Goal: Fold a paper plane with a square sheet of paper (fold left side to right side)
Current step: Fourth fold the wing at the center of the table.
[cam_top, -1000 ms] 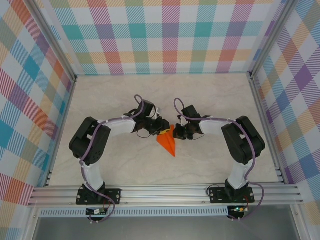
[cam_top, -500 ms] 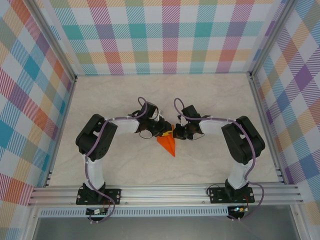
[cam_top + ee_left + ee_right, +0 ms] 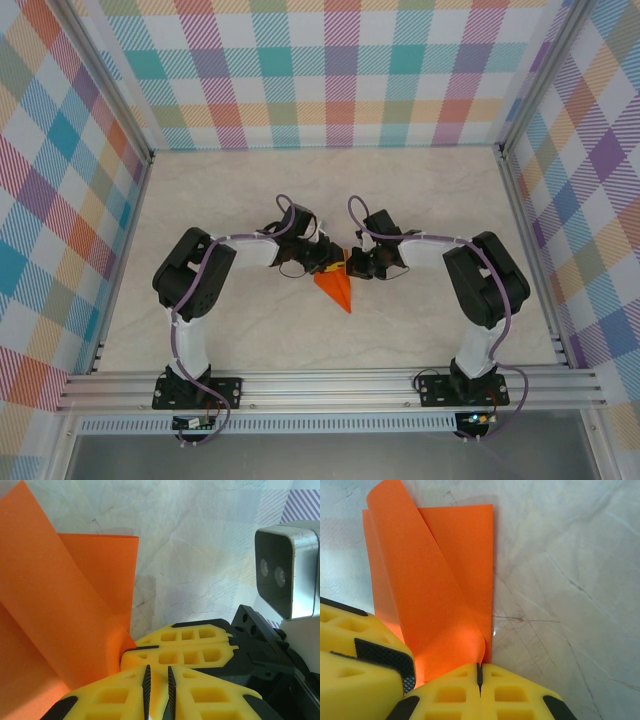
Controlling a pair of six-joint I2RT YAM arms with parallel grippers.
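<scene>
Pale marbled tabletop [image 3: 400,190], pastel plaid walls [image 3: 330,70] on three sides, aluminium frame rail [image 3: 330,390] along near edge

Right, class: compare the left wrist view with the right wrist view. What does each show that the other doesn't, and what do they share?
Left wrist view: the grey two-lens camera on the other arm, a strip of checked wall, and the left tool from behind, with a narrow gap between its pads. Right wrist view: the right tool from behind, shut on the corner of the orange paper, and the top end of the raised flap. Shared: the orange paper with one flap raised, both tools' yellow fingers meeting at its corner, and the marbled table.
</scene>
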